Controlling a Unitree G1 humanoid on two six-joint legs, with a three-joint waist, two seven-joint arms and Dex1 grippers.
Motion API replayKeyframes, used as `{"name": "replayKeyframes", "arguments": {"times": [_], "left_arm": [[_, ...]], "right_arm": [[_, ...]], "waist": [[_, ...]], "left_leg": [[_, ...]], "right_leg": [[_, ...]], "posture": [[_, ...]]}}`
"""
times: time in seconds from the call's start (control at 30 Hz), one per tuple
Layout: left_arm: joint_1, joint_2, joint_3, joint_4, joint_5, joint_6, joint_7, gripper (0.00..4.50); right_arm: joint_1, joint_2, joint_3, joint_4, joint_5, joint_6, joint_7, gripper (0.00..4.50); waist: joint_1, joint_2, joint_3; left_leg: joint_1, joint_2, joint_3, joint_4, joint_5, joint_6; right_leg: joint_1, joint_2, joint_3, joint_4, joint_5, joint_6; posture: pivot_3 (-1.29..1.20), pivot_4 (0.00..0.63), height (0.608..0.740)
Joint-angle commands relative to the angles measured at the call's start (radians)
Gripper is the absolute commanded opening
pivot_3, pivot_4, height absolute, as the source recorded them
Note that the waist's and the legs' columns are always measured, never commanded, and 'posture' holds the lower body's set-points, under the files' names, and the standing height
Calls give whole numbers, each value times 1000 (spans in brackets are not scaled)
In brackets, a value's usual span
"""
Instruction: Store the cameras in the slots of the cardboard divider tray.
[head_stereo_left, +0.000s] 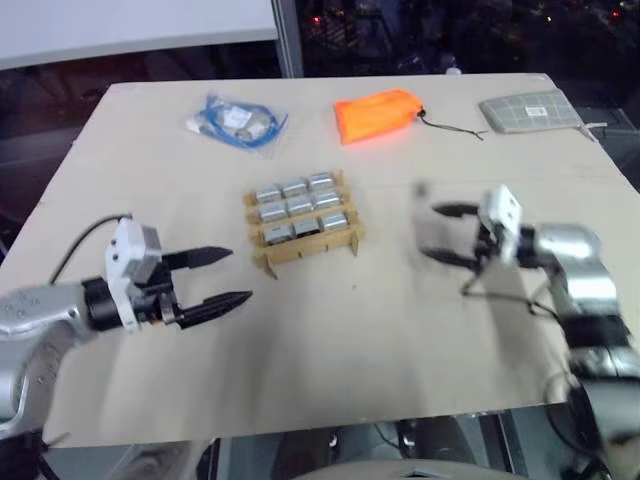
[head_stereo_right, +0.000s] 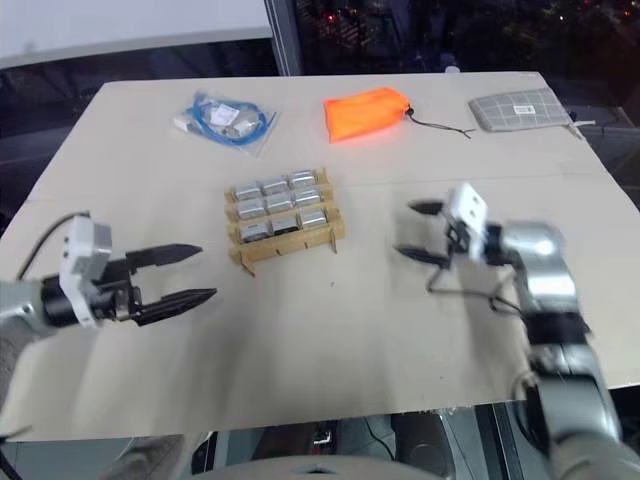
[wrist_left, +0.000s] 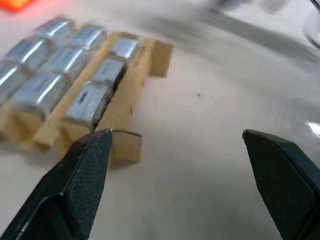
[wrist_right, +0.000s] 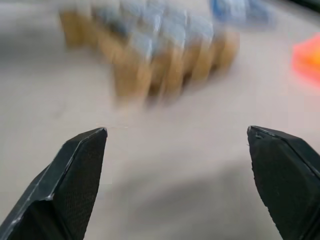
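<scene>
The cardboard divider tray sits a little above and left of the frame's centre in the left eye view, its long axis running from lower left to upper right. The cameras fill its slots in three rows of three, nine silver blocks by my count, and I see none loose on the table.

Outward from there, the left gripper hovers at the lower left, fingers spread wide and empty, tips pointing toward the tray's near left corner and lying just beside it. The right gripper hangs at middle right, jaws likewise wide apart and holding nothing, tips aimed left at the tray's right end but standing farther off. So the left arm is the nearer one.

With every slot apparently taken, I judge the storing done, and the likely next move is simply drawing both arms back.
</scene>
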Motion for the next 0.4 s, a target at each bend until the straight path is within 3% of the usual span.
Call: {"name": "replayKeyframes", "arguments": {"times": [0.03, 0.2, 0.4], "left_arm": [[70, -55, -4, -11, 88, -103, 73, 4354], [146, -189, -25, 39, 188, -252, 189, 4354], [195, -261, -60, 79, 247, -389, 222, 4354]], "right_arm": [[139, -31, -89, -187, 66, 85, -91, 4443], [424, -47, -186, -202, 66, 34, -152, 4443], [560, -19, -236, -182, 93, -25, -226, 4443]], "waist": [[-9, -1, 0], [1, -3, -1], [4, -13, -8]], "left_leg": [[2, 0, 2, 1, 0, 0], [18, 1, 2, 1, -2, 3], [19, 2, 2, 2, -2, 3]], "right_leg": [[0, 1, 2, 1, 0, 0], [14, 2, 4, 4, -3, -4], [14, -2, 5, 4, -3, -4]], "posture": [[0, 150, 740], [0, 150, 740], [0, 150, 740]]}}
